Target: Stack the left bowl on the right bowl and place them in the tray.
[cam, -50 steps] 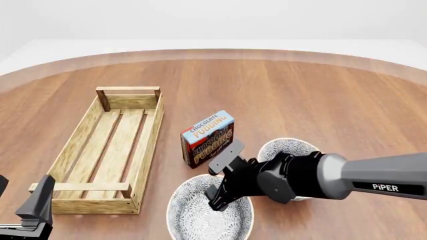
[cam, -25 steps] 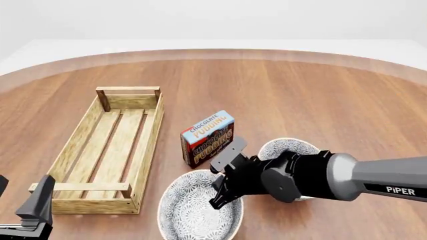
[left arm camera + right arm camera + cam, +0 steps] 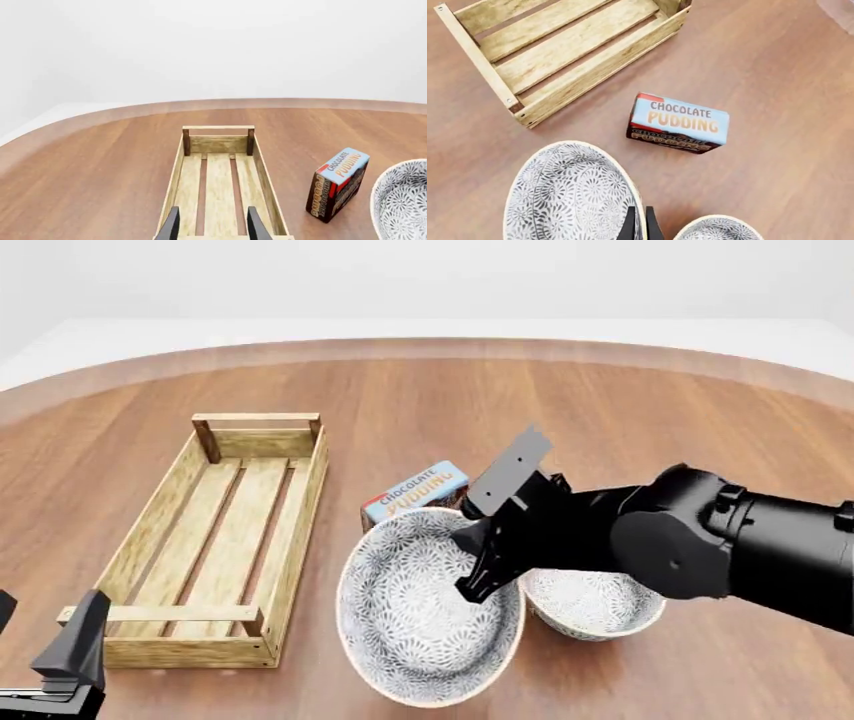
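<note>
Tilting in the air, left bowl (image 3: pixel 420 615) hung pinched at its rim by right tool (image 3: pixel 478 575), just beside right bowl (image 3: pixel 594 602) on counter (image 3: pixel 601 420). Chocolate pudding box (image 3: pixel 414 492) stood behind, between bowls and tray (image 3: pixel 220 540). Left tool (image 3: pixel 212 226), fingers spread, hovered over tray's near end.
</note>
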Controlling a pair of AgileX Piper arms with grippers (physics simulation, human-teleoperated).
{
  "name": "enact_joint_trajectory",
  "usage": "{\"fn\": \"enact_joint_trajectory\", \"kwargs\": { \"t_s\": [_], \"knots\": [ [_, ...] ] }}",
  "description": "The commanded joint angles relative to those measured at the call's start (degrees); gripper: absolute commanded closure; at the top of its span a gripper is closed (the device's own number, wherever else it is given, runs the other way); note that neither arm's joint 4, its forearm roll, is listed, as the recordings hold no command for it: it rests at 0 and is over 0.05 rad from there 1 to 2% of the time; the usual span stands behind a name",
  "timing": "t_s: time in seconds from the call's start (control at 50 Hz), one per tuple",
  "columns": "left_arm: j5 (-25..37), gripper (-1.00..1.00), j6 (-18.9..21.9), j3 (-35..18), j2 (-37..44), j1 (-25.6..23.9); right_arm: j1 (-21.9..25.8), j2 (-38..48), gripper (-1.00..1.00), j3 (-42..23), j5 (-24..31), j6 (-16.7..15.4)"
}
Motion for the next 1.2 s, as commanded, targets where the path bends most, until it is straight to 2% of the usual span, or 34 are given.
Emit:
{"fn": "enact_joint_trajectory", "kwargs": {
  "t_s": [0.02, 0.36, 0.46, 0.54, 0.62, 0.74, 0.78, 0.92, 1.14, 1.2],
  "knots": [
    [0.0, -1.0, 0.0, 0.0, 0.0, 0.0, -3.1, -7.5, 1.0, -3.1, 5.1, -0.6],
    [0.0, -1.0, 0.0, 0.0, 0.0, 0.0, -11.9, -16.5, 1.0, -5.8, 9.4, 3.8],
    [0.0, -1.0, 0.0, 0.0, 0.0, 0.0, -14.7, -18.5, 1.0, -6.2, 10.2, 6.8],
    [0.0, -1.0, 0.0, 0.0, 0.0, 0.0, -16.7, -19.3, 1.0, -6.3, 10.2, 8.1],
    [0.0, -1.0, 0.0, 0.0, 0.0, 0.0, -18.6, -19.8, 1.0, -5.6, 9.5, 9.0],
    [0.0, -1.0, 0.0, 0.0, 0.0, 0.0, -21.7, -21.1, 1.0, -4.0, 8.0, 13.4],
    [0.0, -1.0, 0.0, 0.0, 0.0, 0.0, -22.2, -21.3, 1.0, -3.7, 7.6, 13.5],
    [0.0, -1.0, 0.0, 0.0, 0.0, 0.0, -25.0, -22.8, 1.0, -1.1, 4.9, 18.9],
    [0.0, -1.0, 0.0, 0.0, 0.0, 0.0, -30.3, -24.1, 1.0, 2.3, 2.7, 22.6],
    [0.0, -1.0, 0.0, 0.0, 0.0, 0.0, -31.6, -25.0, 1.0, 3.7, 2.0, 24.5]
  ]
}}
